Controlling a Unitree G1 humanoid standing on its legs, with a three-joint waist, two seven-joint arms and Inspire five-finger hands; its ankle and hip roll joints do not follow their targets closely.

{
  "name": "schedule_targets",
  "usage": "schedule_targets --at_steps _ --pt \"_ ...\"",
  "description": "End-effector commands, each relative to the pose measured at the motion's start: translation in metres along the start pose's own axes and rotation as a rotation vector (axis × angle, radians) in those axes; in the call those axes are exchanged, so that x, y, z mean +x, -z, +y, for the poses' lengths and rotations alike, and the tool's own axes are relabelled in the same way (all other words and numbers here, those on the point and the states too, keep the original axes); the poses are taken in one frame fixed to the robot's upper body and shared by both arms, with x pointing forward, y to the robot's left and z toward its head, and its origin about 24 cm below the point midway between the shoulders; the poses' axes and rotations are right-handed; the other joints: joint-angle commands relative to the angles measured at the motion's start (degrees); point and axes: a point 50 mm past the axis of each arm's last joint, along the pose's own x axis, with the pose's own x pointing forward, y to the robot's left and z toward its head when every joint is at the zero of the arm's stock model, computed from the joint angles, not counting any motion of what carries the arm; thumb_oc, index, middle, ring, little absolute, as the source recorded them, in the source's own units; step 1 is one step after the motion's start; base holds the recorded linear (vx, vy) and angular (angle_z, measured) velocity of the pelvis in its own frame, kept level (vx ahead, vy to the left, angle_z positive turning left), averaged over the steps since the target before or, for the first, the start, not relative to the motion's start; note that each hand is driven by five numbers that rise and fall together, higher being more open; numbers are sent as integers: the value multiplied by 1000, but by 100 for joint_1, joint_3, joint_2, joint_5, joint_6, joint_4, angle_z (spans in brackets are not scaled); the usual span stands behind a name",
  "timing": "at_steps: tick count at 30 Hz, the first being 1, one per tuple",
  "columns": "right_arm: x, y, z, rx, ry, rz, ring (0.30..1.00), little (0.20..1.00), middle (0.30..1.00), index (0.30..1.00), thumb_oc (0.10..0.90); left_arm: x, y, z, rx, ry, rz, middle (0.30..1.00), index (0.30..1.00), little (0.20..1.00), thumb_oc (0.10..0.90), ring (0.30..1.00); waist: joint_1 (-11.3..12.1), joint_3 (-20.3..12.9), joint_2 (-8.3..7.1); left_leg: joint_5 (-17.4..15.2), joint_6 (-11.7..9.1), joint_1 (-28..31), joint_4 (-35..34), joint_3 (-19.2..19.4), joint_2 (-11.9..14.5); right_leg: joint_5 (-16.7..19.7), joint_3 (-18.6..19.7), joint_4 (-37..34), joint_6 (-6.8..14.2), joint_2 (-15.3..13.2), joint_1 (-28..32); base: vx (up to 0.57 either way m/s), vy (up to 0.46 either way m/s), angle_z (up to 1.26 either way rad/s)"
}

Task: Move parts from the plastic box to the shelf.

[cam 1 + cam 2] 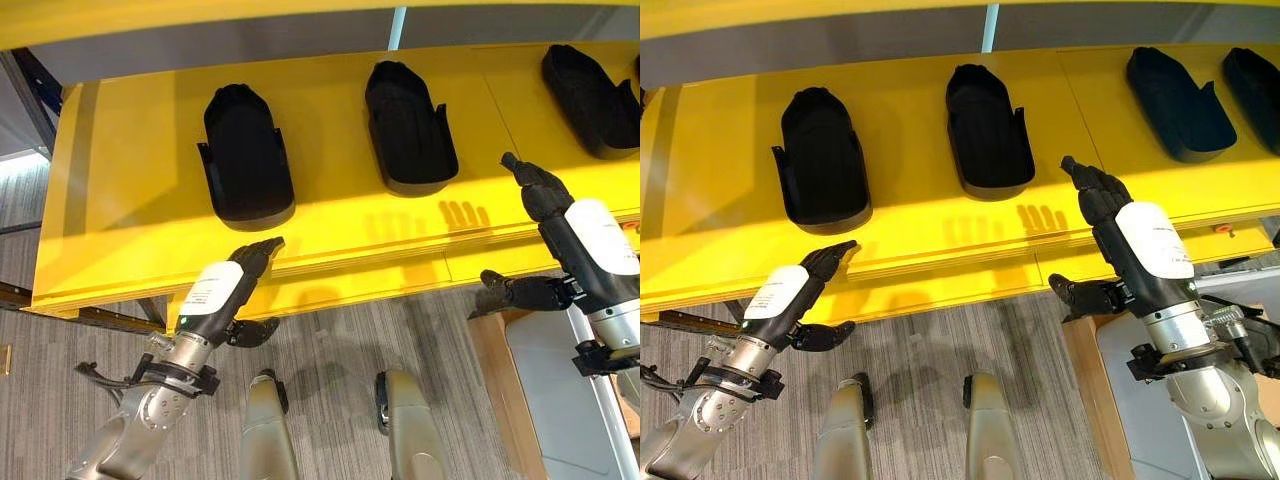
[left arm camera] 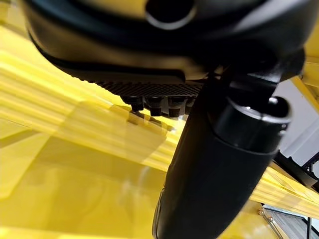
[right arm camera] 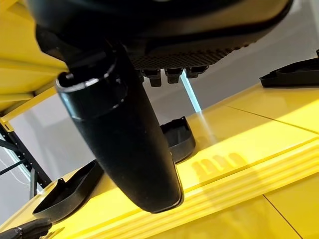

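Four black moulded parts (image 1: 987,131), shoe-shaped with raised rims, lie in a row on the smooth yellow shelf (image 1: 910,215). My left hand (image 1: 232,290) hangs at the shelf's front lip, fingers straight, holding nothing. My right hand (image 1: 1110,215) reaches over the edge, fingers extended, also empty.

Plenty of bare yellow on the shelf (image 1: 130,200) along its front strip, across the middle of the frame, and at the far left. Up top, black parts sit in a row: one at upper left (image 1: 245,155), one at upper centre (image 1: 405,125), one at upper right (image 1: 590,100), with open yellow lanes between them. The left robot hand (image 1: 240,275) is at the shelf's front edge, the right robot hand (image 1: 1100,205) over the front strip, both with fingers straight and holding nothing.
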Motion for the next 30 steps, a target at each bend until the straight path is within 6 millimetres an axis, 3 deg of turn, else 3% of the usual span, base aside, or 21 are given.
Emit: schedule_targets --at_steps 1,30 --pt "20 -14 -25 -17 195 -123 1000 1000 1000 1000 900 17 -20 24 -5 -165 -127 1000 1000 1000 900 1000 -63 -143 5 -225 227 102 193 1 169 -183 -40 -272 -313 -34 432 0 0 0" --pt "25 -9 -17 14 169 -96 1000 1000 1000 1000 900 30 -3 34 74 -229 -49 1000 1000 1000 900 1000 -101 -186 12 -219 205 107 186 31 185 -184 25 -227 -342 5 363 0 0 0"
